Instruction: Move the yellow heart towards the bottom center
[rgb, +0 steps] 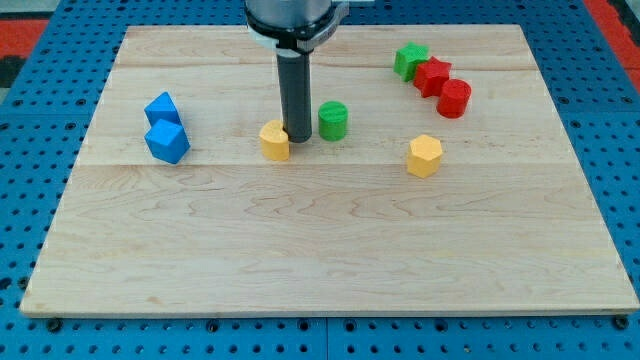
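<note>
The yellow heart (274, 141) lies on the wooden board (330, 260), left of the board's middle. My tip (298, 137) stands right beside the heart's upper right edge, touching or nearly touching it. The rod rises straight up from there to the arm at the view's top. A green cylinder (333, 120) stands just right of the rod.
A yellow hexagonal block (424, 156) lies to the right of the middle. Two blue blocks (165, 128) sit together at the left. A green block (410, 60), a red block (432, 76) and a red cylinder (454, 99) cluster at the upper right.
</note>
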